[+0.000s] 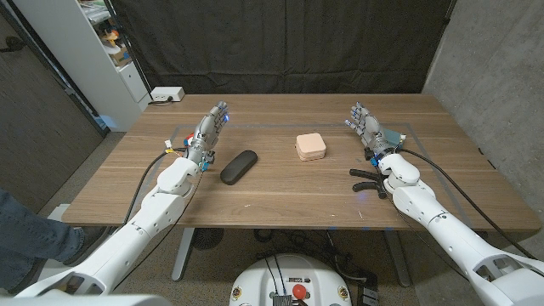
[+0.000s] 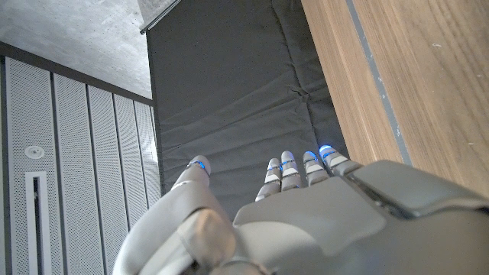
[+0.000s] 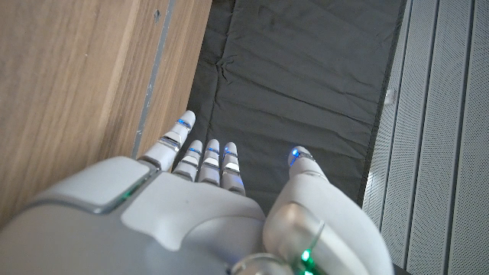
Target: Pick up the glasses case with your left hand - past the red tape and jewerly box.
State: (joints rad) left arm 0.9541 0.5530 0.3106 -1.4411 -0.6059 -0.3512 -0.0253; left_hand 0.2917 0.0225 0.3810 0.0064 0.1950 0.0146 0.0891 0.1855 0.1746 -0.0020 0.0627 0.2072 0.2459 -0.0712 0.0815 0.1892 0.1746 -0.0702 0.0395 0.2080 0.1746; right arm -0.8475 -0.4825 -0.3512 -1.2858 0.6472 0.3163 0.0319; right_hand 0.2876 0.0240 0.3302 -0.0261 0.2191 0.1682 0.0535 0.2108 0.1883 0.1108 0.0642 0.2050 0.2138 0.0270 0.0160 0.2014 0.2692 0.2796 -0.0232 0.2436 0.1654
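A black oval glasses case (image 1: 240,165) lies on the wooden table (image 1: 280,200), left of centre. A small pale pink jewelry box (image 1: 310,146) sits to its right, a bit farther back. My left hand (image 1: 207,133) is raised just left of the case, fingers apart and empty; the left wrist view shows the palm of this hand (image 2: 306,221) with fingers extended toward a black curtain. My right hand (image 1: 365,126) stands at the right side, fingers spread, holding nothing; its palm (image 3: 191,221) fills the lower right wrist view.
A white box (image 1: 167,94) sits at the table's far left corner. A white shelf unit (image 1: 102,51) stands behind on the left. A black curtain (image 1: 280,42) hangs behind the table. A person's leg (image 1: 25,234) is at the left edge.
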